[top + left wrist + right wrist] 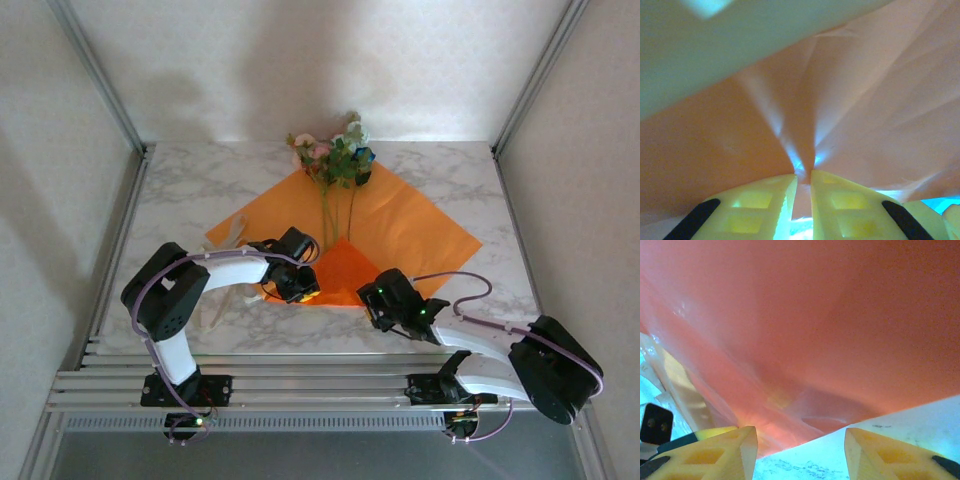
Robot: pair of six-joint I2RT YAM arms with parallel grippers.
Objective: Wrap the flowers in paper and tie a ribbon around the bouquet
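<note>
Two grippers on this one, and they're doing different things. My left gripper is pinched down on the paper. In its wrist view the fingertips nearly touch, with a fold of the orange sheet caught between them and creases fanning out from that spot. My right gripper is open. The jaws stand well apart, the sheet hangs just ahead of them, and bare table shows between the fingers, so it's holding nothing.

The flowers lie ahead of both grippers, blooms at the sheet's far corner. The stems run straight back toward me, aiming at the folded-up near corner. That flap sits between my grippers, right of the left one and left of the right one. So the long axis goes far-to-near, pretty much down the gap between them.

That's the bit that matters, I reckon. To make a cone the sheet has to cross the stems, not run along them, so from the left gripper's pinch the pull goes rightward over that axis. Left has the hold and sits just beside the stem ends. Right is about as near on the other side and looks placed to catch the edge.

My worry is the glossy sheet slipping out, or the pull dragging the stems askew.

What looks like the ribbon lies beyond and left of the left gripper, at the sheet's edge.
</note>
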